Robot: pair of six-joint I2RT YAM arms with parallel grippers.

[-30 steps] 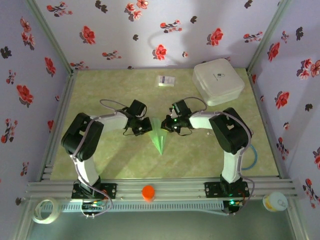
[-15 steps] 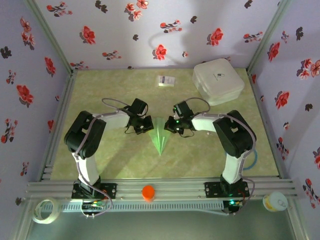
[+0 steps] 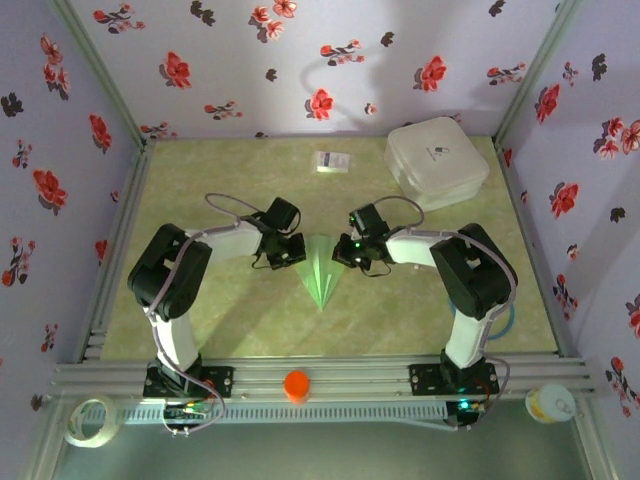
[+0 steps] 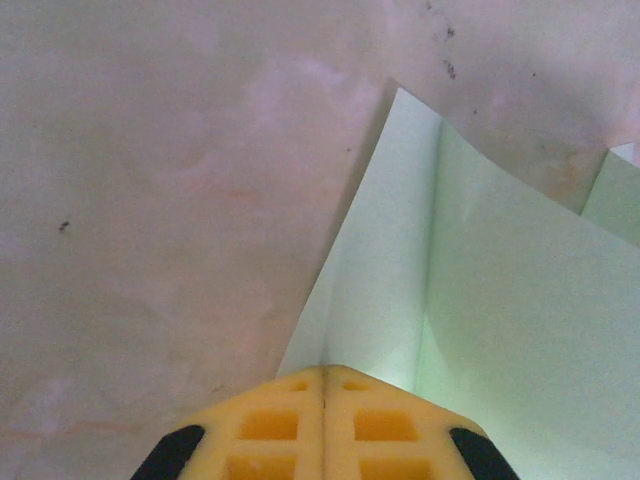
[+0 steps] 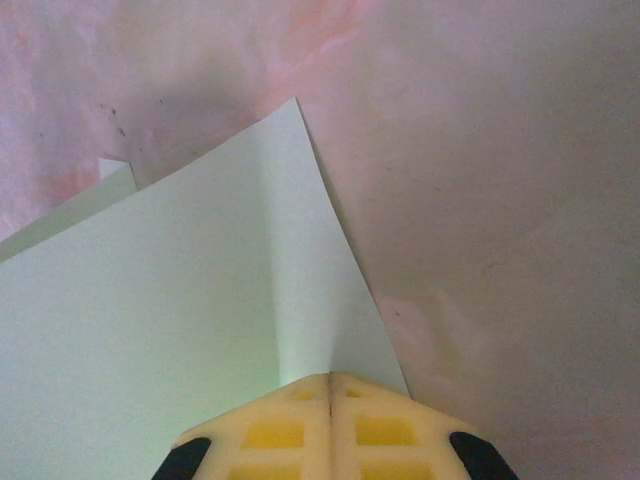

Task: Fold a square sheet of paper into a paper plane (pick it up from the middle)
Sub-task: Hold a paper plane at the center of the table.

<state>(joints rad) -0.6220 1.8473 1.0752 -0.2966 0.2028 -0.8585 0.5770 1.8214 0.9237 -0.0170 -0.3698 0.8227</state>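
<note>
The paper plane [image 3: 320, 266] lies in the middle of the green table as a pale green dart, its point toward the near edge and its wide end toward the back. My left gripper [image 3: 294, 251] is shut on the plane's left wing edge. In the left wrist view the yellow fingers [image 4: 270, 425] meet at a crease in the paper plane [image 4: 500, 300], which curves up off the table. My right gripper [image 3: 344, 252] is shut on the right wing edge. In the right wrist view that gripper [image 5: 330, 378] pinches a raised fold of the paper plane [image 5: 150, 320].
A white rounded box [image 3: 437, 162] stands at the back right, with a small white printed card [image 3: 331, 161] to its left. An orange cap [image 3: 296, 384] sits on the front rail. Flowered walls close in three sides of the table [image 3: 220, 320].
Both grippers have shifted slightly with the wings in them, and the plane's wide end has spread wider. The left jaws have closed fully on the paper.
</note>
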